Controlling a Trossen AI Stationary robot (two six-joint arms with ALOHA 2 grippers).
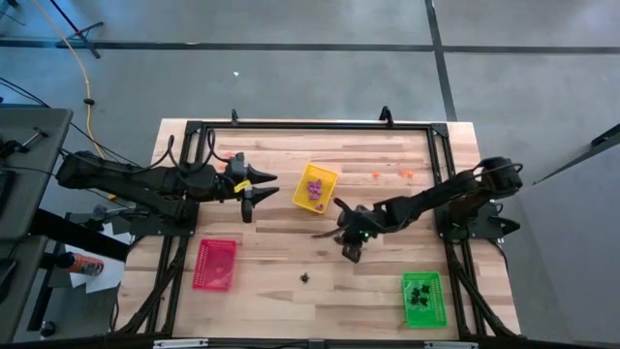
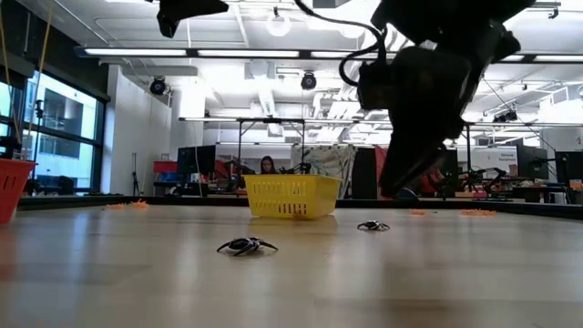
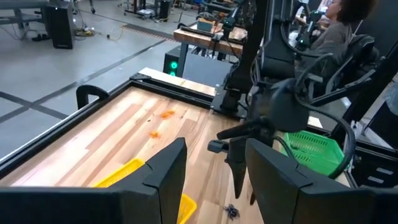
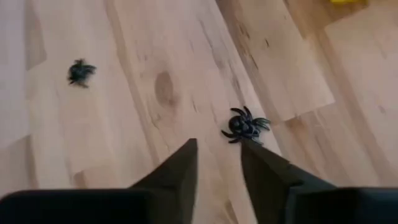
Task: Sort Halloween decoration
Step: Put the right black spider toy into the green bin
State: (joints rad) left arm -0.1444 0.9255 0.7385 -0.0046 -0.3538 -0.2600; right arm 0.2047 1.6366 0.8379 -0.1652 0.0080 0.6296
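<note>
Two black spider trinkets lie on the wooden table: one (image 4: 245,126) just beyond my right gripper's fingertips, the other (image 4: 79,71) farther off, also seen on the near-middle boards (image 1: 305,278). My right gripper (image 4: 217,152) slants down over the table's middle (image 1: 351,244), its fingers a little apart with nothing between them. My left gripper (image 1: 260,192) hovers open and empty left of the yellow tray (image 1: 315,187), which holds purple trinkets. Several orange trinkets (image 1: 378,174) (image 1: 407,173) lie on the far boards.
A red tray (image 1: 214,264) stands at the near left. A green tray (image 1: 422,299) at the near right holds black trinkets. A black frame (image 1: 310,126) borders the table. Bare boards stretch between the trays. A person (image 3: 339,25) sits beyond the table.
</note>
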